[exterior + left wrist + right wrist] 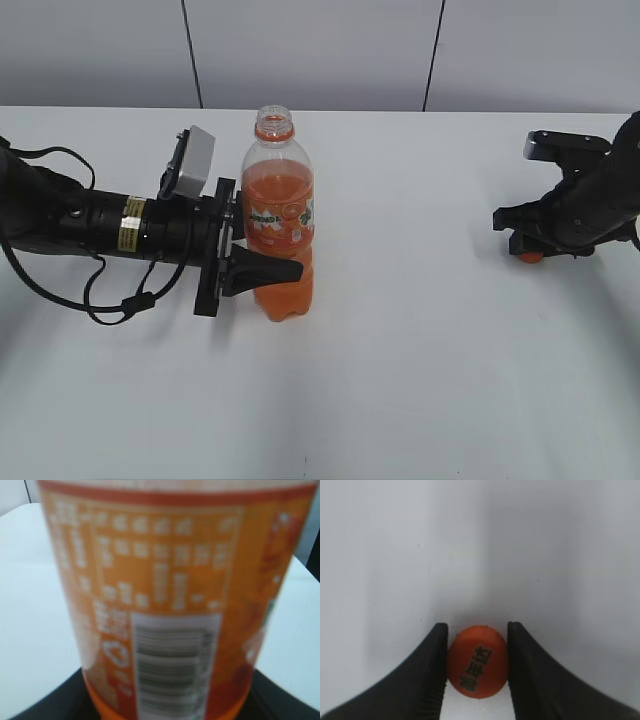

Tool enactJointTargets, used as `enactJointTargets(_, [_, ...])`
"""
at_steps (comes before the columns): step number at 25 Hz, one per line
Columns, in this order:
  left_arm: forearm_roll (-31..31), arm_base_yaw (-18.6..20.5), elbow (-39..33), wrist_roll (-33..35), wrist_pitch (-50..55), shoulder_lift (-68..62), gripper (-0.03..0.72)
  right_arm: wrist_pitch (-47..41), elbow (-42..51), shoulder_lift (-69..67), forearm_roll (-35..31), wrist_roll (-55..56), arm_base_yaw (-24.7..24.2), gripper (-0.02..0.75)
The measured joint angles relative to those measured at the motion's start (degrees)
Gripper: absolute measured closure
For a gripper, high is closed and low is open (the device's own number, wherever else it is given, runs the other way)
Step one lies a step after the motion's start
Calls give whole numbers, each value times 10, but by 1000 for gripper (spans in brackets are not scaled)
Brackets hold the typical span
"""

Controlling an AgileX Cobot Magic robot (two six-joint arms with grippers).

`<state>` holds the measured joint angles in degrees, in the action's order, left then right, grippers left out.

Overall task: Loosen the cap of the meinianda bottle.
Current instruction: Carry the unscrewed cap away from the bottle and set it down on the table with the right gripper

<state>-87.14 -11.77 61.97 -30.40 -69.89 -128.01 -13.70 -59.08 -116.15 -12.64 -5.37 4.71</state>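
Observation:
The meinianda bottle point(280, 200) stands upright left of centre on the white table, its neck open with only the orange ring on it. My left gripper point(285, 258) is shut on the bottle's lower body from the left. In the left wrist view the label point(165, 590) fills the frame between the jaws point(165, 702). The orange cap point(530, 257) is off the bottle, far to the right and low at the table surface. My right gripper point(524, 245) is shut on it. The right wrist view shows the cap point(477, 661), dark print up, between the two black fingers point(477, 630).
The white table point(420, 360) stretches between the two arms. A grey panelled wall point(320, 50) rises behind its far edge. The left arm's cables point(110, 300) loop on the table at the left.

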Motion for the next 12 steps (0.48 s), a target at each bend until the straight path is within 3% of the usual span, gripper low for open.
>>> enactJointTargets(4, [0,0,0,0,0,0,297,-2,0,0,-1,-1,0,430])
enactJointTargets(10, [0,0,0,0,0,0,297,-6,-2,0,-1,-2,0,183])
enactJointTargets(12, [0,0,0,0,0,0,297,-11,-2,2,-1,-3,0,164])
